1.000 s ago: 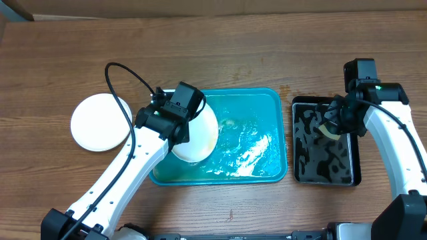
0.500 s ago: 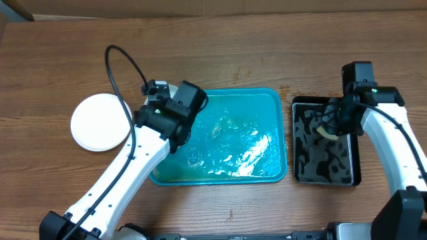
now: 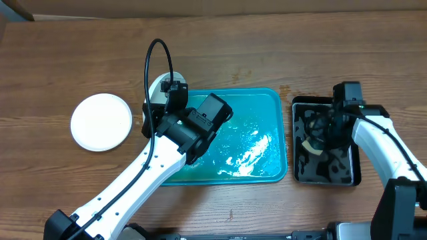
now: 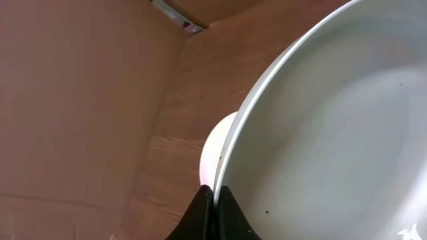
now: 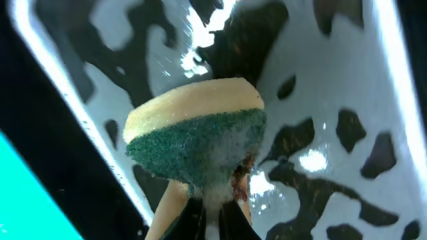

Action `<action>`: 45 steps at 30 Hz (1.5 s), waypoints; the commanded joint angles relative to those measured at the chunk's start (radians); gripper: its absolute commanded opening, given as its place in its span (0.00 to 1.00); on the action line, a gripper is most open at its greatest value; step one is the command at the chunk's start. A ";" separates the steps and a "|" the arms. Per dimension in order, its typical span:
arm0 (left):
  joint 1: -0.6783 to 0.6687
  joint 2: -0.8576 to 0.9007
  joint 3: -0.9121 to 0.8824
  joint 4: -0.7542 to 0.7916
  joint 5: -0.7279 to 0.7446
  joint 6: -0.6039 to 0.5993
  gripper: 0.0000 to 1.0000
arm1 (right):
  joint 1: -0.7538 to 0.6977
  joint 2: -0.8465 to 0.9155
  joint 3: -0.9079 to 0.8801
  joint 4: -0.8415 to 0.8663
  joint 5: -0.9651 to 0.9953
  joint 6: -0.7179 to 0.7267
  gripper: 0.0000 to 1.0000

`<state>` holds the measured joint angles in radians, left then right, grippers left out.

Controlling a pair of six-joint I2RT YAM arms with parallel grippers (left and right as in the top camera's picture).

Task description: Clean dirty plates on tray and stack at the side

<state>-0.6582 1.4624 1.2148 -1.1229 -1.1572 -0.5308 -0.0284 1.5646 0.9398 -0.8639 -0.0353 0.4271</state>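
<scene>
Left gripper (image 4: 212, 200) first: it grips a white plate (image 4: 333, 133) by the rim, my two dark fingers (image 4: 200, 217) pinching the edge from either side. The plate's face fills most of the right half of my left wrist view, and I see a few tiny dark specks on it. From overhead my wrist hides nearly all of it; only a white sliver shows at the tray's far left corner.

A second plate (image 3: 101, 121), also white, lies flat on the table (image 3: 233, 53), left of the tray and apart from it. I cannot tell whether another plate lies under it.

The tray (image 3: 267, 100) sits mid-table, its turquoise floor wet and glinting. My left arm crosses its left end.

On the other side, my right gripper (image 5: 210, 208) is closed on a sponge (image 5: 197, 133), held from below in the wrist view, with the yellow layer behind and the green scouring face toward the camera. The sponge hangs over the black tray (image 3: 323, 179), which holds water and sits just right of the tray.
</scene>
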 commanded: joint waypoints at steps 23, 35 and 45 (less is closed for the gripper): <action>-0.003 -0.005 0.025 -0.006 -0.035 -0.008 0.04 | -0.017 0.003 -0.050 0.006 0.001 0.108 0.04; -0.003 -0.005 0.025 -0.006 -0.035 -0.008 0.04 | -0.025 0.003 -0.079 0.064 -0.064 -0.060 0.04; -0.003 -0.005 0.025 -0.006 -0.035 -0.008 0.04 | -0.030 0.003 -0.122 0.160 -0.081 -0.023 0.04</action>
<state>-0.6598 1.4624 1.2148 -1.1301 -1.1637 -0.5312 -0.0525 1.5646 0.8276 -0.7345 -0.0586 0.4179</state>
